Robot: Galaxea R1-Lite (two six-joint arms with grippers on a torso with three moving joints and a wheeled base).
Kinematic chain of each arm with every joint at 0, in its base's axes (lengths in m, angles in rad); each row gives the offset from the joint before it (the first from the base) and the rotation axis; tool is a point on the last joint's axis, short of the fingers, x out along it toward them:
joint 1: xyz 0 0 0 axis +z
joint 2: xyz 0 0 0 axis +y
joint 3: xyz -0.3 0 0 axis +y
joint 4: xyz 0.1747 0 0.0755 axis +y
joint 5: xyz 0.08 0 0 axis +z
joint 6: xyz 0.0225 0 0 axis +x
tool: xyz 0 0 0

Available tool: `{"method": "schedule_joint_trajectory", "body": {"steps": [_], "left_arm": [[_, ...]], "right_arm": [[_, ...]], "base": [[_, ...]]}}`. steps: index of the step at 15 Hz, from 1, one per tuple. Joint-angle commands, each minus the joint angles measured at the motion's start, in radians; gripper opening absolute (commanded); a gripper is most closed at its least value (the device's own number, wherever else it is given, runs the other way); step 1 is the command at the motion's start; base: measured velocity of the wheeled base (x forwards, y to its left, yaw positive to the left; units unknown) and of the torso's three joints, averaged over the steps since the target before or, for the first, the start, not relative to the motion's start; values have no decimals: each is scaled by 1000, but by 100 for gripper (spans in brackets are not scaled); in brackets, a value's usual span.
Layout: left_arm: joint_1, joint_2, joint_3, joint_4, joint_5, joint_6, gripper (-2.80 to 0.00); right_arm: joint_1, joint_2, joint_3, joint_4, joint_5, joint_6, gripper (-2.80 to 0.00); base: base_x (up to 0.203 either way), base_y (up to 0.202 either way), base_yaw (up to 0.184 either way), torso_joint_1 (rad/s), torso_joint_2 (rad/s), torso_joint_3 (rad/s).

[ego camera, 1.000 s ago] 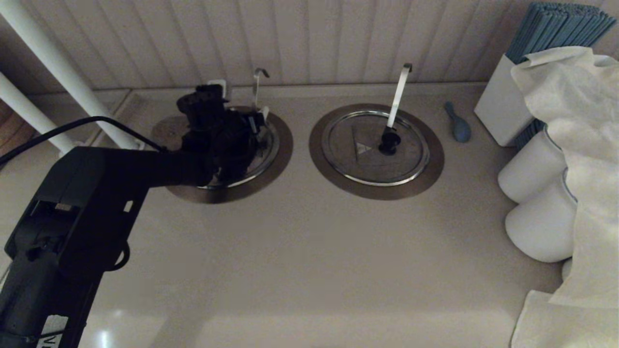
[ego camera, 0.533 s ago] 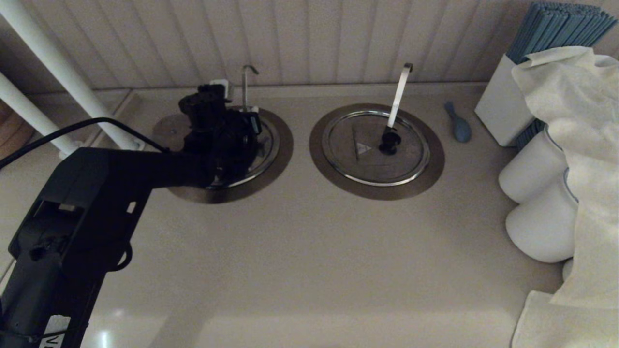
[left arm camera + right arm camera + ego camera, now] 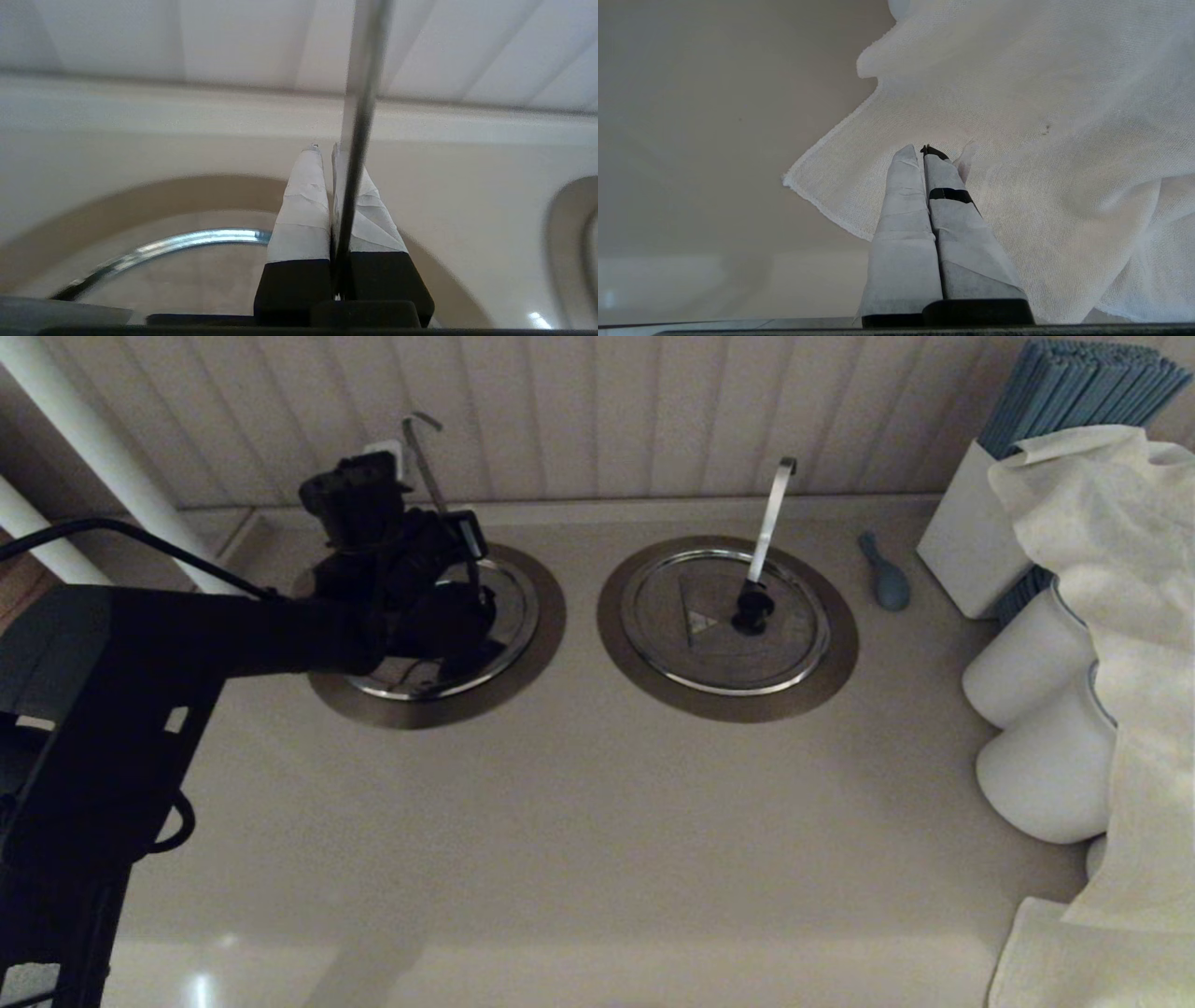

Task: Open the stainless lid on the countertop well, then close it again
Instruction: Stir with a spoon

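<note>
Now the round flat stainless lid (image 3: 485,616) with its raised shiny rim sits over the bronze-ringed countertop well (image 3: 537,644) on the beige tabletop (image 3: 597,821), its near edge lying flat — mostly hidden by the black left arm. The left gripper (image 3: 327,148) is pinched closed on the thin grey hooked handle (image 3: 422,457). The right gripper (image 3: 920,150) rests closed over a white cloth (image 3: 1017,140) — idle.

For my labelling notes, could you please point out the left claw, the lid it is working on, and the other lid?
left claw (image 3: 325,148), left wrist view, at its fingertips.
lid (image 3: 509,616), head view, right rim.
other lid (image 3: 784,644), head view, bare steel right of the knob.
</note>
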Motion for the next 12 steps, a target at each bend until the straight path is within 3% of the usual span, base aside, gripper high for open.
{"method": "schedule_joint_trajectory", "body": {"steps": [1, 4, 7, 9, 12], "left_arm": [[0, -94, 51, -1, -2, 0, -280], [-1, -233, 173, 32, -32, 5, -280], [-2, -336, 268, 129, -138, 64, -280], [-9, -310, 265, 147, -147, 128, -280], [-29, -291, 268, 209, -149, 135, -280]], "right_arm": [[0, 0, 0, 0, 0, 0, -280], [0, 0, 0, 0, 0, 0, -280], [0, 0, 0, 0, 0, 0, -280], [0, 0, 0, 0, 1, 0, -280], [0, 0, 0, 0, 0, 0, -280]], "base": [[0, 0, 0, 0, 0, 0], [0, 0, 0, 0, 0, 0], [0, 0, 0, 0, 0, 0], [0, 0, 0, 0, 0, 0], [0, 0, 0, 0, 0, 0]]}}
